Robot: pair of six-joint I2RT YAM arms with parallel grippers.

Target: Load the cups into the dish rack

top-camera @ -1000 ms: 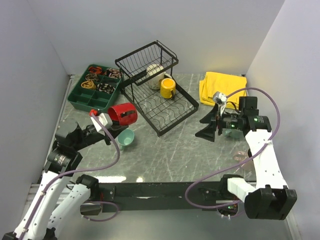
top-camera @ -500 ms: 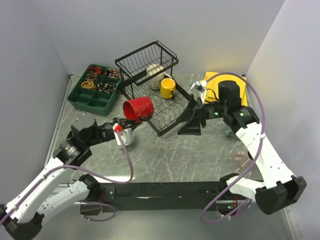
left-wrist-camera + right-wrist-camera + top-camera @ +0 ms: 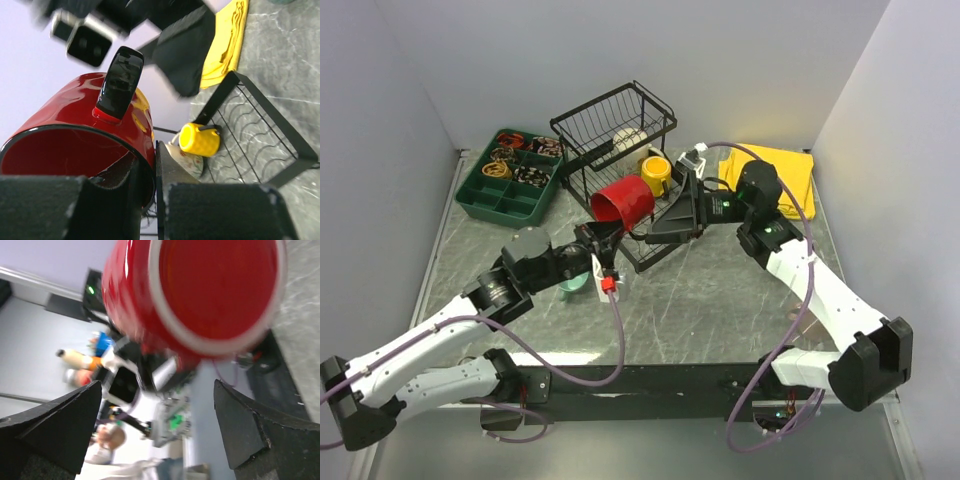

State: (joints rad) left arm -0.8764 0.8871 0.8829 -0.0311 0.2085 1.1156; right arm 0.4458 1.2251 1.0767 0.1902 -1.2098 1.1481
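Pinching red mug [image 3: 623,199] rim, left gripper [image 3: 603,237], right gripper [image 3: 665,215] wide, apparently apart

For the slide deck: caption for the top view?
Left gripper holds red mug over dish rack, open right gripper facing it.

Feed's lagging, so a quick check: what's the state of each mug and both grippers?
Red mug: held aloft, tilted, above dish rack.
Yellow mug: on dish rack tray.
Cream mug: on dish rack tray.
Teal mug: on table, unloaded.
Left gripper: jaws shut on red mug's rim.
Right gripper: jaws open, beside red mug.
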